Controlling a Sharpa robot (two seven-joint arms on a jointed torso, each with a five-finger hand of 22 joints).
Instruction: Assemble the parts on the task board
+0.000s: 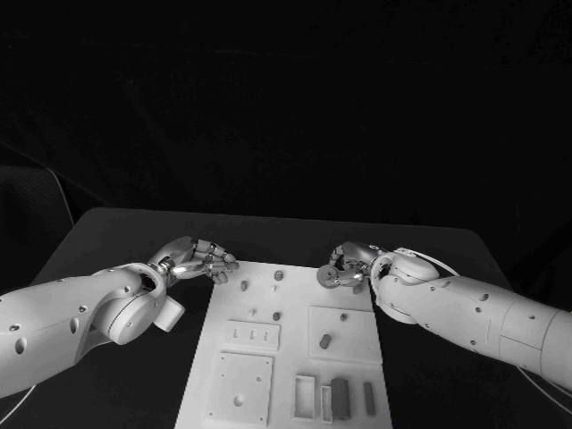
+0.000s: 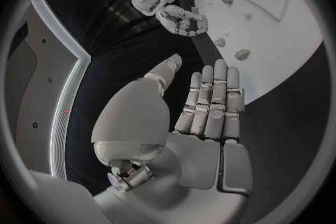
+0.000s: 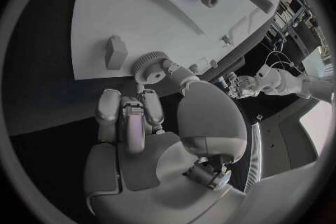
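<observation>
The white task board (image 1: 292, 357) lies mid-table between my hands. My right hand (image 1: 348, 268) hovers at the board's far right corner and pinches a small toothed gear (image 3: 148, 65) between thumb and fingers (image 3: 133, 103); the gear (image 1: 327, 276) hangs just over the board's edge. My left hand (image 1: 198, 260) is off the board's far left corner and holds nothing; its fingers (image 2: 213, 98) lie straight and the thumb stands apart. Small pegs (image 1: 277, 278) stand in the board's far part, and an oval piece (image 1: 324, 340) sits in a square plate.
Near the board's front edge lie bars (image 1: 340, 398) beside empty trays. Two raised plates (image 1: 244, 377) sit on its left half. A small block (image 3: 115, 51) stands close to the gear. Black table (image 1: 131, 232) surrounds the board.
</observation>
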